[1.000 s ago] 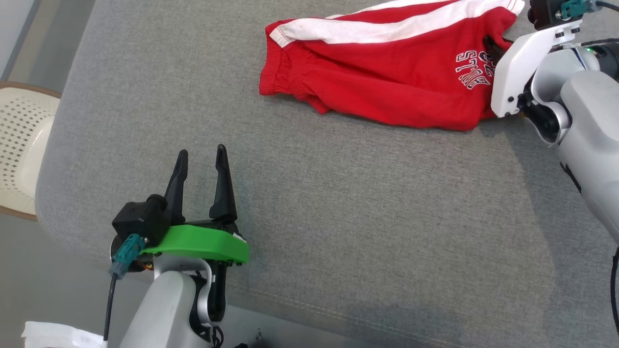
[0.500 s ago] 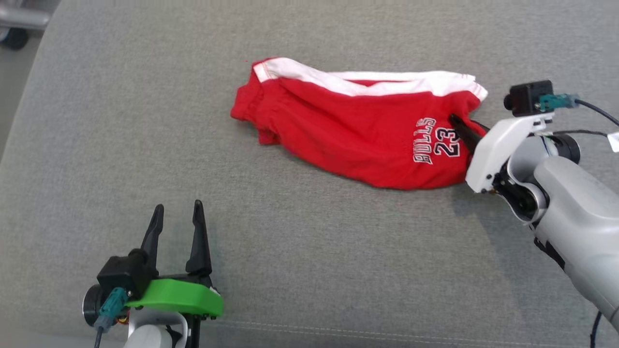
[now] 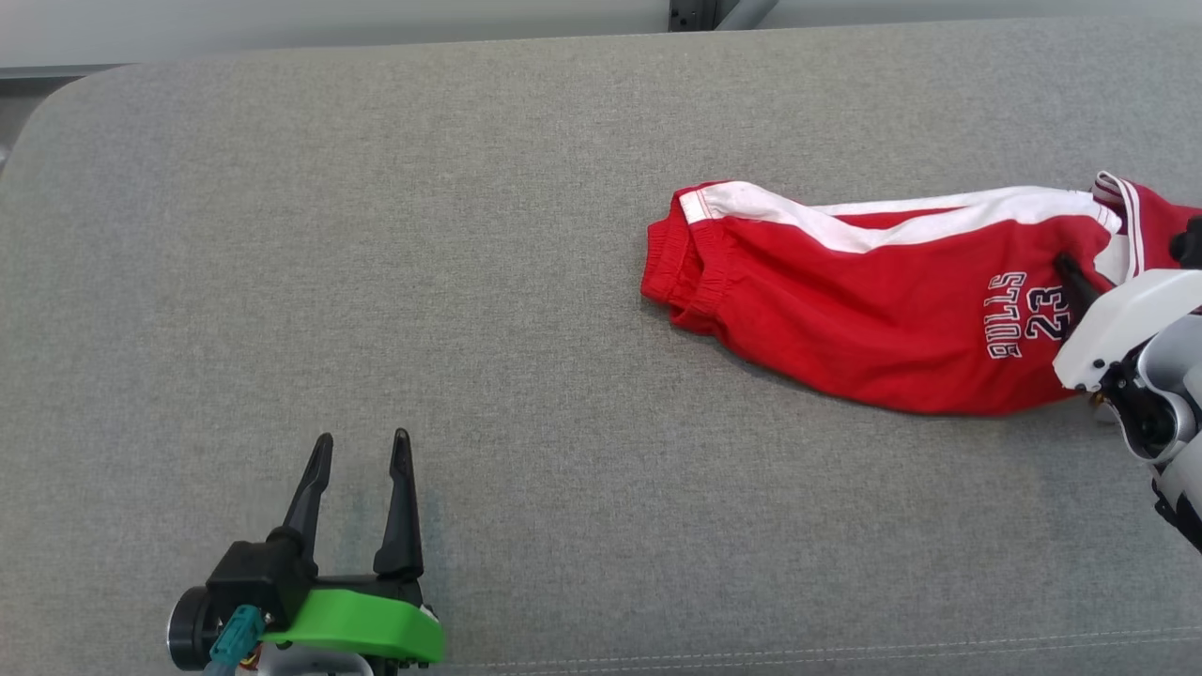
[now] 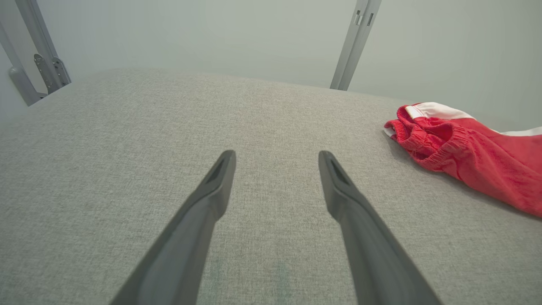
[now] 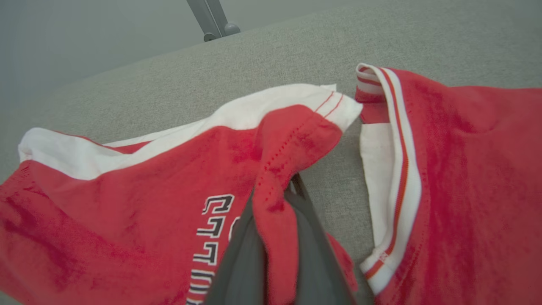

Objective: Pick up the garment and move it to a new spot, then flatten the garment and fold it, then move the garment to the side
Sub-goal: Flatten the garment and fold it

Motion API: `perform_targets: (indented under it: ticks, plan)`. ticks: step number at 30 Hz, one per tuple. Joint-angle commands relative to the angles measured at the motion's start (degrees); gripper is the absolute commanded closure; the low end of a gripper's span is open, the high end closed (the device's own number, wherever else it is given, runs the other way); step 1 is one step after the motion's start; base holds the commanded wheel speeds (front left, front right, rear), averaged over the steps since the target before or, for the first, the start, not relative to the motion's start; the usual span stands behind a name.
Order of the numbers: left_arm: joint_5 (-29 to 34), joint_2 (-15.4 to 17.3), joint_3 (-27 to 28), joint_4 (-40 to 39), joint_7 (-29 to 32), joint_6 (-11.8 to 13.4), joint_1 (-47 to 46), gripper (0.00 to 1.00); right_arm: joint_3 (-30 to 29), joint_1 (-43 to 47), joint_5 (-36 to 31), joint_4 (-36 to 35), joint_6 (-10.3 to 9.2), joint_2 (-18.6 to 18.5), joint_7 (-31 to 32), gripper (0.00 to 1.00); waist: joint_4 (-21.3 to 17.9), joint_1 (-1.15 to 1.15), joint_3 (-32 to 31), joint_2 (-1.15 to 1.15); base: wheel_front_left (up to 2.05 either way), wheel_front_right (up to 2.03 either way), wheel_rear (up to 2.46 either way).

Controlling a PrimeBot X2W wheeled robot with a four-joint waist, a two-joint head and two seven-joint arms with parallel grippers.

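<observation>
The garment is a pair of red shorts with a white side stripe and "BULLS 23" print. It lies stretched across the right side of the grey padded table. My right gripper is shut on its hem beside the print. In the right wrist view a fold of red garment fabric is pinched between the right gripper fingers, and a separate red garment lies to the right. My left gripper stands open and empty at the lower left, far from the cloth. Past the open left gripper, the garment's waistband end lies at the right.
The table's far edge runs along the top of the head view, with a grey metal post behind it. More posts and a pale wall stand beyond the table. Bare grey padding spreads between the two grippers.
The head view has shifted, bringing the table's far edge into view. Relative to my left gripper, the right gripper and the garment it holds now stand farther right.
</observation>
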Motion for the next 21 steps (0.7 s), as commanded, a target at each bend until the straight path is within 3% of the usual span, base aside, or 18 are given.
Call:
perform_targets:
  ticks: [1,6,13,21]
  plan:
    - [0.6,-0.1,0.2,-0.3,-0.1,-0.4,1.1,0.00,-0.4,-1.2,-0.5,-0.1,-0.04,0.1,-0.8,1.00,0.0,0.00,0.0,0.62,0.00,0.00,0.00]
    - [1.9,-0.7,0.5,0.1,-0.1,-0.8,1.9,0.00,1.0,-2.4,-2.2,-3.9,-0.03,2.0,-0.7,1.00,0.2,0.00,-0.8,0.62,0.00,0.00,0.00]
    - [3.0,-1.4,0.9,0.6,-0.1,-1.5,1.8,0.00,3.4,-3.2,-4.4,-11.2,-0.03,8.2,2.2,1.00,1.0,0.00,-1.1,0.62,0.00,0.00,0.00]
    - [3.4,-2.0,0.2,1.2,-0.1,-2.5,-0.3,0.00,2.4,-5.5,-10.6,-6.8,-0.03,17.4,3.3,1.00,3.2,0.00,1.1,0.62,0.00,0.00,0.00]
